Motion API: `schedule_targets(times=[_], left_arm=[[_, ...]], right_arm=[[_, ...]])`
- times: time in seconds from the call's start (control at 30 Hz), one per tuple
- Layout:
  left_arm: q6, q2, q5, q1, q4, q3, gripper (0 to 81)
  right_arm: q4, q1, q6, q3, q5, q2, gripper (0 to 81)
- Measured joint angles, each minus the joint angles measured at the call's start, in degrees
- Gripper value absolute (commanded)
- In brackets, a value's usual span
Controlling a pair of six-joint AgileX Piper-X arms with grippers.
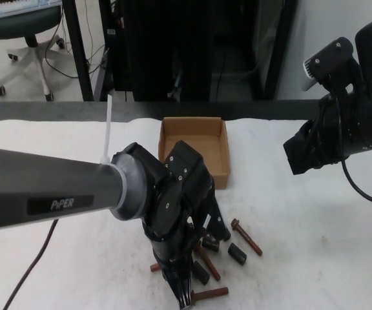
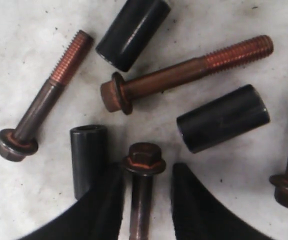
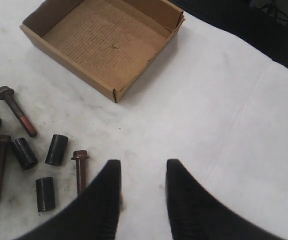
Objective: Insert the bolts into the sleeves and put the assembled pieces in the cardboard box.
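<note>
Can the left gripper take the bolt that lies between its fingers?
Probably yes: the bolt lies between the fingers of the open left gripper; a sleeve beside one finger might get nudged.

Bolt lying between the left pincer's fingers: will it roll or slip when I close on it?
Probably stiff and heavy for its size: the bolt looks like solid metal. Its round shank may roll, though the flanged hex head should curb that. The smooth shank could slip in the open left pincer, which straddles it.
</note>
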Motion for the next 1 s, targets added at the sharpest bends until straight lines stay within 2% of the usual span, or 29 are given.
schedule_targets(times=[0.03,0.07,0.1,0.43,0.6,0.7,0.73,0.8,1.0], left_arm=[[0.8,0.2,-0.1,0.0,0.0,0.0,5.4],[1.5,0.4,-0.2,0.0,-0.1,0.0,1.0],[2.4,0.5,-0.3,0.0,0.0,-0.1,0.2],[5.6,1.0,-2.8,-0.5,1.7,-0.8,0.2],[1.3,-2.2,-3.2,0.0,2.8,0.3,0.2],[-6.3,-7.6,3.6,0.9,0.6,1.1,0.2],[-12.5,-11.7,9.1,1.5,-1.0,1.5,0.2],[-19.2,-16.3,13.8,2.3,-6.5,3.5,0.2],[-30.8,-25.5,20.9,6.6,-22.7,15.6,0.2]], right_arm=[[0.0,0.0,0.0,0.0,0.0,0.0,29.8],[0.0,0.0,0.0,0.0,0.0,0.0,29.8],[0.0,0.0,0.0,0.0,0.0,0.0,29.8],[0.2,-0.4,0.0,0.0,0.0,0.0,29.8],[2.0,-3.4,0.0,0.0,0.1,0.0,29.8],[4.2,-6.8,0.0,0.0,0.1,0.0,29.8],[4.8,-7.7,0.0,0.0,-0.1,0.0,29.8],[5.6,-8.6,0.0,0.0,-0.1,-0.1,29.8],[6.6,-11.5,0.0,0.0,-0.6,-0.1,29.8]])
